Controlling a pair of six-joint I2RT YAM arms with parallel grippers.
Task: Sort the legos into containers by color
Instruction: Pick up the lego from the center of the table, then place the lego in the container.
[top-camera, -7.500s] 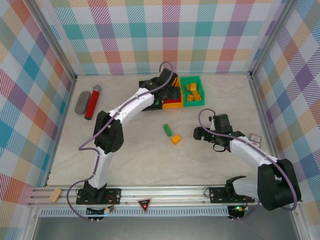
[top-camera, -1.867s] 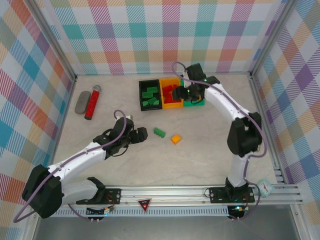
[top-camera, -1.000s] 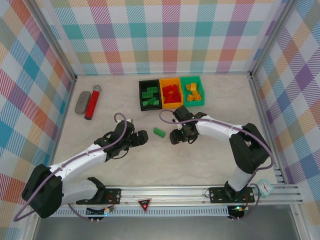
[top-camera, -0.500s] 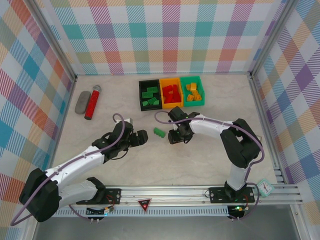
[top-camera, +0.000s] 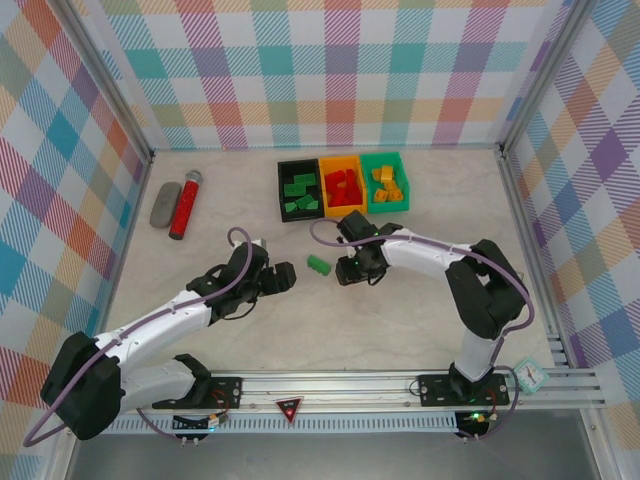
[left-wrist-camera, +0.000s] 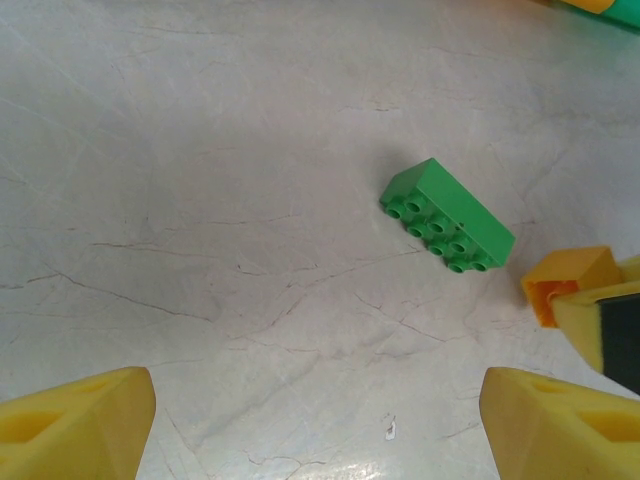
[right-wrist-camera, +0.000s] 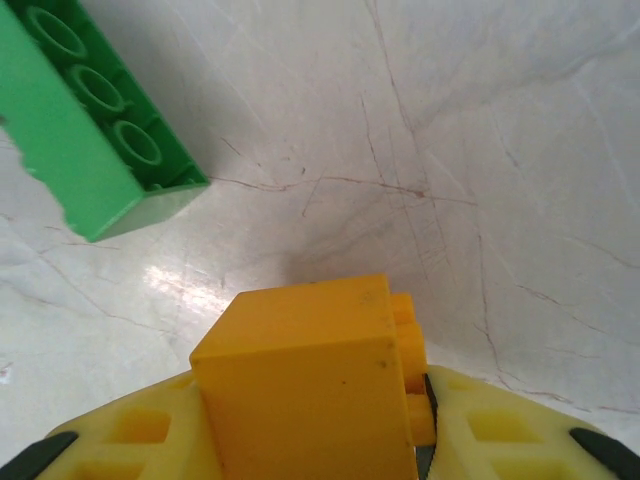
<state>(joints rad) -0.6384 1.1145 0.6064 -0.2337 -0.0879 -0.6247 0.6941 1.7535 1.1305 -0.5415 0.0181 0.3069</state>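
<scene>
Though half cut off, the right end effector grips an orange lego; the left end effector hangs released.

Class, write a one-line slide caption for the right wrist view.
Right hand clamped on a yellow-orange lego, with a green lego lying on the marbled table beyond it.

This looks like a robot lab. Bright checked walls stand around a table, with two robot arms bolted to a metal rail at its near edge.
</scene>
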